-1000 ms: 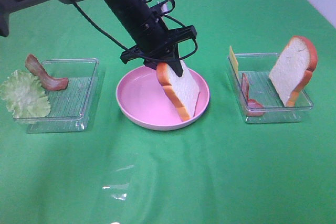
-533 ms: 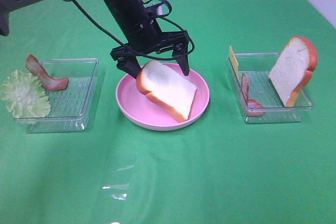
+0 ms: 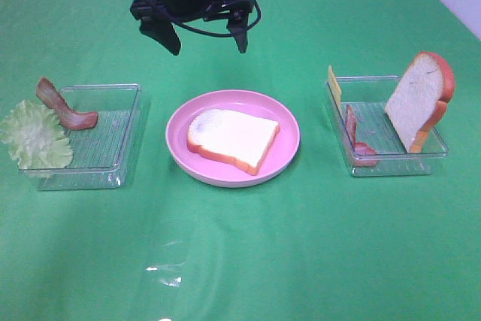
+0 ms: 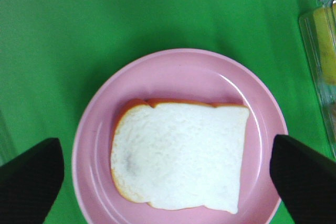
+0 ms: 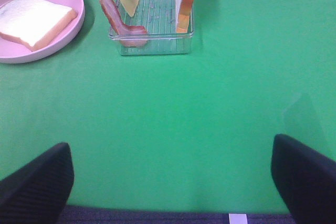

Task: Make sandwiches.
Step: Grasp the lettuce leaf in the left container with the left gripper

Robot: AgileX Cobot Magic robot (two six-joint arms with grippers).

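- High view: your left claw (image 3: 207, 47) hangs above the plate (image 3: 179, 152), spread wide and holding nothing.
- One slice (image 3: 231, 137) lies flat on the plate, white face up.
- The left tray (image 3: 113, 157) stands on the bench (image 3: 301, 246) beside the plate. The lettuce (image 3: 34, 137) drapes over its outer rim, and the left bacon (image 3: 64, 108) leans on its far corner.
- In the right tray (image 3: 391, 165) the upright slice (image 3: 417, 99) leans at the outer end. The cheese (image 3: 334, 84) stands at the end nearer the plate, with the right bacon (image 3: 353, 137) propped on that wall.
- Left wrist view: you see both fingers (image 4: 31, 177) far apart, with the slice flat on the plate between them, touching neither.
- Right wrist view: your right claw (image 5: 170, 182) is spread wide and empty over bare bench, well apart from the right tray.
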